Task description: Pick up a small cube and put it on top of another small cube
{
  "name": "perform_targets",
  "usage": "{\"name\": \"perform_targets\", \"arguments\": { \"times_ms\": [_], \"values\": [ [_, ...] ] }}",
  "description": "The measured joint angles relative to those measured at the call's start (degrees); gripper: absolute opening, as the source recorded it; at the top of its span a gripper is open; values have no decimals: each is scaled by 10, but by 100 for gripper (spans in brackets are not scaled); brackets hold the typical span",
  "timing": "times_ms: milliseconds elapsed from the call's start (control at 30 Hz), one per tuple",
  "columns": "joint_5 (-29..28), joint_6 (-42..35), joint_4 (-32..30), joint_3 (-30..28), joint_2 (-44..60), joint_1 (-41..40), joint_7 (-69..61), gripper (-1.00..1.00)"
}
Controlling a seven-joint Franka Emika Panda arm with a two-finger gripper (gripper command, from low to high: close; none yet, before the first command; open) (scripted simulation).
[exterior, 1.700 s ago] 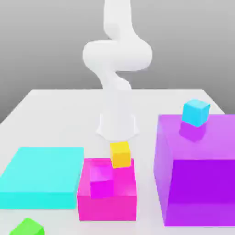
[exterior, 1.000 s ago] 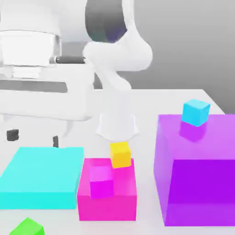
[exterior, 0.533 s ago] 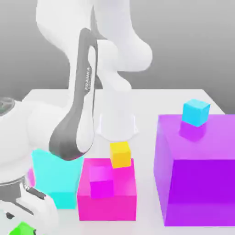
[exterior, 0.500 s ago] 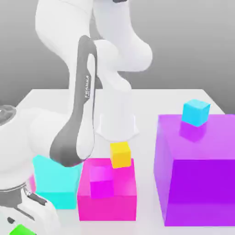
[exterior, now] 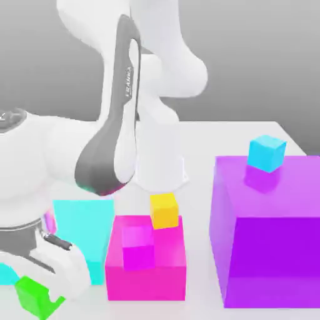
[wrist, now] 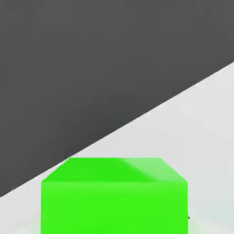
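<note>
**Green cube up off the near corner, stacking not yet begun**

Nearest the camera, at the exterior view's lower left: small bright green cube (exterior: 32, 299), now sitting a little higher in the picture than half a second ago. Right at it, the gripper (exterior: 39, 292), with the white wrist bulking just above. In the hand view, the same green cube (wrist: 114, 196) close and centred, pale table (wrist: 201, 137) behind it. Cannot tell whether the claw is apart or clamped; the contact itself is hidden. Judging by the cube's rise together with the arm's, probably gripped and just lifted.

Since a second and more ago: arm swung down from behind the blocks to this front corner, and half a second ago hung lower over the cube than now.

Next back, the magenta block (exterior: 147, 269), carrying a small magenta cube (exterior: 137, 250) near its front and a small yellow cube (exterior: 164, 210) at its rear edge. Beside it toward the exterior view's left, a cyan slab (exterior: 81, 231), partly masked by the arm. Farther right, the tall purple block (exterior: 269, 250), with a small cyan cube (exterior: 267, 153) on top. None of these shifted.

Meaning for the task: pick apparently done, carry and placing onto another small cube still ahead.
</note>
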Motion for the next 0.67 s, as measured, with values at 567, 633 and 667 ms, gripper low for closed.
{"name": "perform_targets", "arguments": {
  "times_ms": [567, 633, 667],
  "values": [
    [-71, -20, -179, 56, -204, 67, 129, 100],
    [-71, -20, -179, 56, -204, 67, 128, 100],
    [-71, -20, -179, 56, -204, 67, 128, 100]
  ]
}}
